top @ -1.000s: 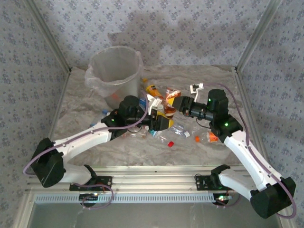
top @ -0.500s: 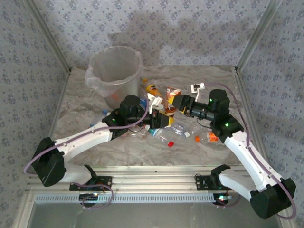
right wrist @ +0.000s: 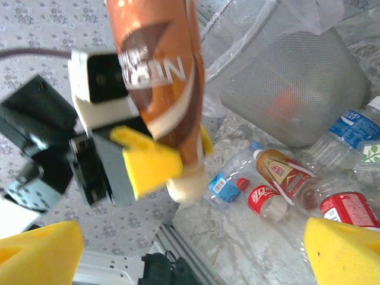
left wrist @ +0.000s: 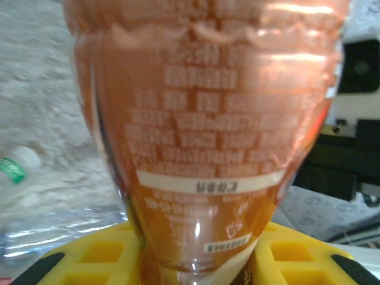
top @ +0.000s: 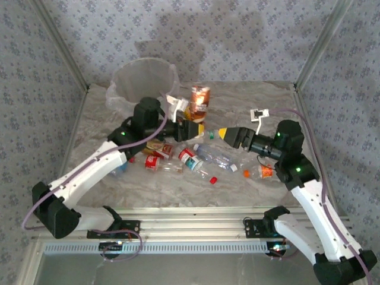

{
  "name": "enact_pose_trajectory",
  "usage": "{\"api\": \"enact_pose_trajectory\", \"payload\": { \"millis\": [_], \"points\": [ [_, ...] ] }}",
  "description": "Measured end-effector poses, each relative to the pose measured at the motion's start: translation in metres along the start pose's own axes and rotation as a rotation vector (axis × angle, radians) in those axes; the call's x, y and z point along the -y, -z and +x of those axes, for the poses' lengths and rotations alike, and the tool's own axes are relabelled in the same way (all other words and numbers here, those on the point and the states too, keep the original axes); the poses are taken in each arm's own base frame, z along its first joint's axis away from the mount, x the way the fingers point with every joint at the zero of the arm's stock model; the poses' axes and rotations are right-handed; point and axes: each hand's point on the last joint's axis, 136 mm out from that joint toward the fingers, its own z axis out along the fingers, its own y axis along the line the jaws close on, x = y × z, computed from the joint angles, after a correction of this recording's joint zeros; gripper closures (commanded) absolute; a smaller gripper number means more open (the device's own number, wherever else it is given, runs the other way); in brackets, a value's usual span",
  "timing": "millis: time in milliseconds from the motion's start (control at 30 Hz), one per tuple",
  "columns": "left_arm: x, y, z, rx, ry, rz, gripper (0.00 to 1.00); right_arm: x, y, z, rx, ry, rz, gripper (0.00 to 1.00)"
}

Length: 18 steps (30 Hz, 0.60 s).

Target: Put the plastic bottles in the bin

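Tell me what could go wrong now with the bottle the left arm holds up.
1. The left gripper pinches the brown bottle only near its neck, with the body standing tall above, so it may tip or slip out.
2. The bottle is beside the bin, not over its opening. An early release would drop it onto the loose bottles below.

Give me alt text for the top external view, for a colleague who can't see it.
The left gripper holds a brown bottle aloft just right of the bin, jaws shut on its lower end. The right gripper faces it, jaws open and empty, and more bottles lie scattered on the table beneath.
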Motion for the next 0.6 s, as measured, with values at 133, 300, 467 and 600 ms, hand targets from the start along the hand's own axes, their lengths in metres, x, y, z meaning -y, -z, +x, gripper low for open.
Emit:
{"api": "enact_pose_trajectory", "payload": {
  "millis": [133,300,467,600],
  "points": [
    [-0.025,0.034,-0.037,0.046,-0.035,-0.150,0.68,0.001,0.005,0.004,-0.012,0.035,0.026,0.02],
    [-0.063,0.072,-0.077,0.080,-0.071,-0.345,0.66,0.011,0.006,0.009,-0.029,0.048,0.071,0.02],
    [-0.117,0.089,-0.094,0.034,-0.080,-0.542,0.65,0.020,0.008,0.012,-0.041,0.069,0.122,0.02],
    [-0.159,0.090,-0.100,-0.038,-0.093,-0.673,0.65,0.028,0.009,0.015,-0.057,0.074,0.159,0.02]
  ]
}}
